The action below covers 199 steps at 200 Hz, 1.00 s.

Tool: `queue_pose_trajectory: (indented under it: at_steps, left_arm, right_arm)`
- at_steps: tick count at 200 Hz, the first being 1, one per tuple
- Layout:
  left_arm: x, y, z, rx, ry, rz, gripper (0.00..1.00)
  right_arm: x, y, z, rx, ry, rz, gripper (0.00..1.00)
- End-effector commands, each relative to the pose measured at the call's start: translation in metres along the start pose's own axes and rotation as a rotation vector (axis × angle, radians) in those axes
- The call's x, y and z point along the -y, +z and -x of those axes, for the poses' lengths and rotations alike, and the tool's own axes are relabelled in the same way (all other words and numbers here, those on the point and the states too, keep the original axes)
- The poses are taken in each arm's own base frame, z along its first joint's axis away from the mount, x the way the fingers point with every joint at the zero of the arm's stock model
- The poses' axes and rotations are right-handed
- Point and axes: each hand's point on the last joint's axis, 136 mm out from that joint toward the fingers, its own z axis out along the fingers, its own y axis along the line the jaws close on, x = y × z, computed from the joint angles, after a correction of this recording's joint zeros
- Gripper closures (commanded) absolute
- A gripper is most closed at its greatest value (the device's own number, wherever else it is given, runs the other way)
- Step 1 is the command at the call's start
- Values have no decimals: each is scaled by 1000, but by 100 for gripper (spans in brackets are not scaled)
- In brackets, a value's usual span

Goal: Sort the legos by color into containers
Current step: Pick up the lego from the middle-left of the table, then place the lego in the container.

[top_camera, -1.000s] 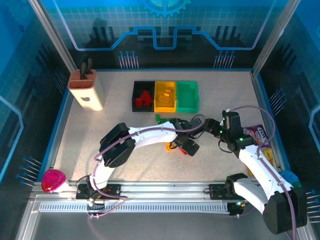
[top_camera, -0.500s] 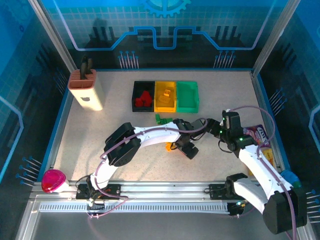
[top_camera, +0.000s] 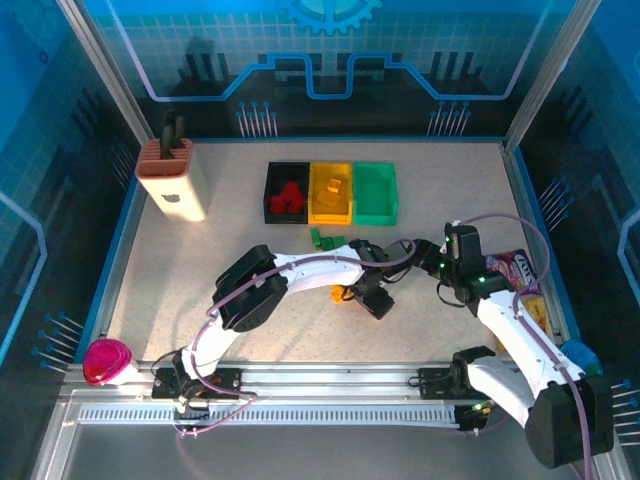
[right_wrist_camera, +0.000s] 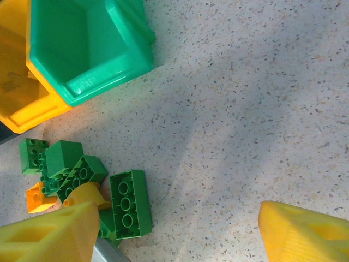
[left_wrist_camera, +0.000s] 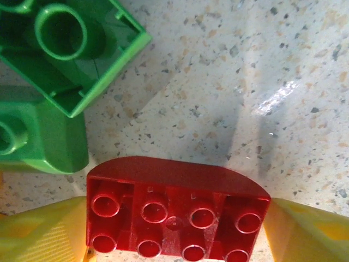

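Red brick (left_wrist_camera: 177, 213) lies studs up, flat on the table (left_wrist_camera: 245, 82), at mid-table in the loose pile. It is bracketed end to end by the left gripper (left_wrist_camera: 177, 232). The yellow fingers (left_wrist_camera: 43, 234) are seen close to both short ends, jaws about brick-wide, still closing, so a grip is judged not yet made, and the brick is not yet lifted. Green bricks (left_wrist_camera: 60, 49) lie just beside it, one nearly at the red corner.

The squeeze should be confirmed first, then a straight vertical lift is advised so the green neighbours are not dragged. The brick is best carried to the black bin (top_camera: 268, 180), where red pieces (top_camera: 290, 198) are already seen. That bin is well apart, on the far side.

Release should be made low over the bin's middle. The yellow bin (top_camera: 330, 216) touches it on one side, so sideways drift is to be avoided. The green bin (top_camera: 376, 216) is left alone.

The right gripper (right_wrist_camera: 177, 232) is spread wide with nothing held, above bare table near a green pile (right_wrist_camera: 130, 203). It should be held clear of the left arm's path.
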Motion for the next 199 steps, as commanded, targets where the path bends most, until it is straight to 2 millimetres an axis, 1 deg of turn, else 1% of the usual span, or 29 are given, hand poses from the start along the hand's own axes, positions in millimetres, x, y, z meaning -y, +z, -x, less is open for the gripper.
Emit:
queue_pose_trajectory:
  at_steps: [1,25,52,87,99,111,119,135,147,157,177,199]
  left_arm:
    - [-2,-2,1,-13,11,15,26]
    - [-4,-6,2,-5,7,27,38]
    - [-6,-15,3,11,4,31,47]
    - [-13,-36,4,51,-21,21,50]
    - [-21,-46,6,71,-47,4,50]
    - [-32,-59,8,100,-85,-15,50]
    - [-43,-70,11,128,-120,-34,50]
    - [-72,-92,16,197,-205,-63,50]
    - [-99,-109,22,256,-274,-69,50]
    - [-125,-122,26,303,-334,-57,51]
    - [-179,-141,34,388,-474,-40,51]
    - [-231,-151,40,442,-579,-1,51]
  right_arm:
    - [4,-1,3,20,26,0,22]
    - [4,-2,3,23,25,-1,22]
    - [4,-2,4,25,25,0,22]
    - [5,-2,4,27,25,-2,22]
    - [7,-3,4,28,27,-6,22]
    - [6,-3,5,31,27,-4,22]
    - [7,-3,5,32,28,-5,22]
    - [7,-3,5,32,29,-2,22]
    - [7,-2,3,28,30,0,22]
    - [6,-1,3,23,31,7,22]
    - [5,1,2,14,33,12,22]
    - [4,-1,3,17,31,15,23]
